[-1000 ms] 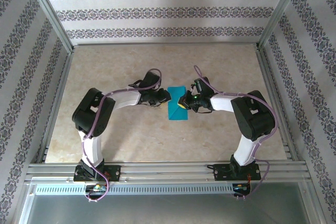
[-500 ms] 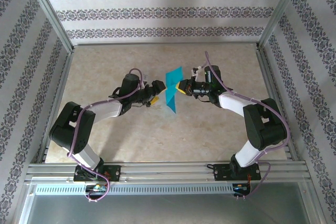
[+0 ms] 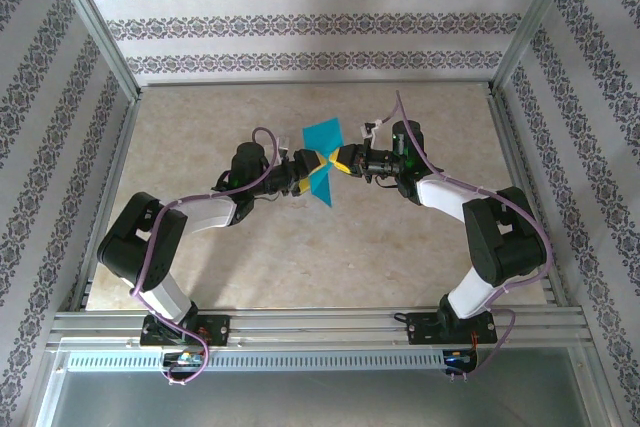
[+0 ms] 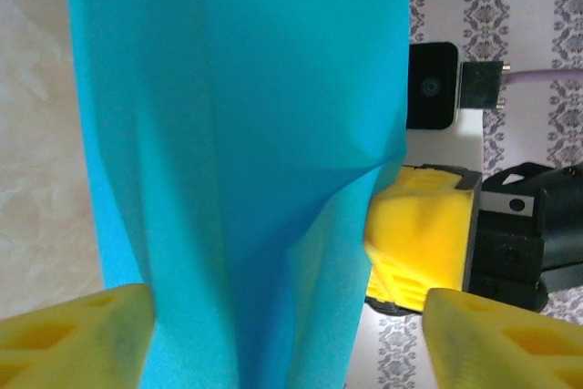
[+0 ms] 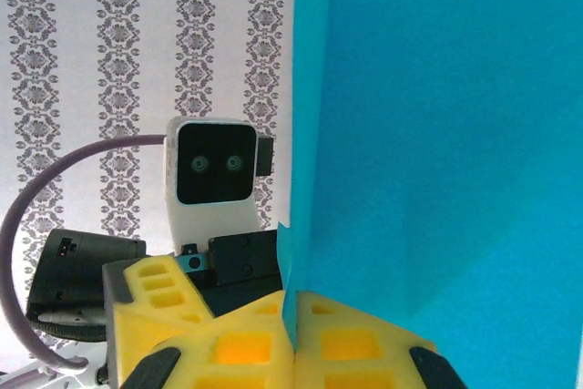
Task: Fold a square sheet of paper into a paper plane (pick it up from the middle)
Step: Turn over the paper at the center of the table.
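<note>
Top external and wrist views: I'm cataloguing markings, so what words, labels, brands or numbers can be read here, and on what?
None readable. The teal paper is blank, the right gripper has unmarked yellow fingers, and the wallpaper bears only an ornamental pattern.

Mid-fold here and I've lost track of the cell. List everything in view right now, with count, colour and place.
square sheet of paper: one, teal-blue, partly creased, held up off the table between the two grippers
table: one, beige marbled, under the arms
walls: three, white with grey patterned bands, left, back and right of the table
frame rails: several, silver metal, near edge and corners
cables: two, purple, one looped along each arm
left arm: one, white and black, based near left
right arm: one, white and black, based near right
left gripper: one, yellow fingers, open, either side of the paper
right gripper: one, yellow fingers, shut on the paper
</note>
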Controlling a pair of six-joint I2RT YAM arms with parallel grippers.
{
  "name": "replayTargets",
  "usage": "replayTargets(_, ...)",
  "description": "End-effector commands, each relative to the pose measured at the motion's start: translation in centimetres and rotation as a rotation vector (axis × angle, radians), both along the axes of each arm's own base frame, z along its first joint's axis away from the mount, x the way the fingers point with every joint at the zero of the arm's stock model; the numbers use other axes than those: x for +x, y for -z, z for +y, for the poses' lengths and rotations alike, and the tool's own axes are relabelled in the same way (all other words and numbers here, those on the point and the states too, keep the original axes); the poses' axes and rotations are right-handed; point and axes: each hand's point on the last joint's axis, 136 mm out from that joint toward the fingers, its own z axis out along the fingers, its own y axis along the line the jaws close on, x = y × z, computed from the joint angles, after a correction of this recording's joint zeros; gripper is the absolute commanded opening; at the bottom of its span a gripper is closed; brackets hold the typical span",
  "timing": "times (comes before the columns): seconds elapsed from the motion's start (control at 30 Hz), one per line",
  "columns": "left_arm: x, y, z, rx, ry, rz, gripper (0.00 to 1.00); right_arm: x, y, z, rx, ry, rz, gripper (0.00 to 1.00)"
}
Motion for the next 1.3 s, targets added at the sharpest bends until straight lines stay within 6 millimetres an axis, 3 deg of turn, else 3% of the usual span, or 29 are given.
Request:
replayTargets(0.0,0.2,-1.8,-0.7,-0.018,0.034,-0.079,0.65,-0.2,0.4,-0.1,0.013,-0.015,0.0,0.07)
replayTargets(0.2,0.5,-1.5,-0.7,-0.029,0.033,-0.061,0.41,-0.2,1.6,-0.5,-0.003,-0.009,0.025,0.08)
replayTargets(0.3,0.8,-1.0,-0.4,-0.025,0.021,-0.044,0.26,0.0,2.4,-1.2,-0.021,0.015,0.04,0.14)
replayTargets(0.43,1.0,1.1,0.1,0.032,0.004,0.009,0.1,0.6,4.3,-3.8,-0.083,0.095,0.068,0.3)
replayTargets(0.57,0.8,3.0,1.4,0.161,-0.006,0.049,0.02,0.8,5.6,-6.9,-0.187,0.159,0.059,0.4)
replayTargets(0.7,-0.1,4.0,3.5,0.412,0.006,0.071,0.0,0.3,6.0,-10.2,-0.395,0.237,0.008,0.53)
replayTargets(0.9,-1.6,4.4,9.4,0.881,0.008,0.117,0.0,0.0,5.0,-14.1,-0.653,0.346,-0.084,0.67)
replayTargets(1.13,-1.6,2.1,16.1,1.485,0.007,0.133,0.0,-0.3,4.5,-15.9,-0.75,0.413,-0.12,0.73)
replayTargets(1.27,-1.0,1.6,17.6,1.766,0.014,0.142,0.0,-0.8,4.7,-16.8,-0.831,0.433,-0.123,0.82)
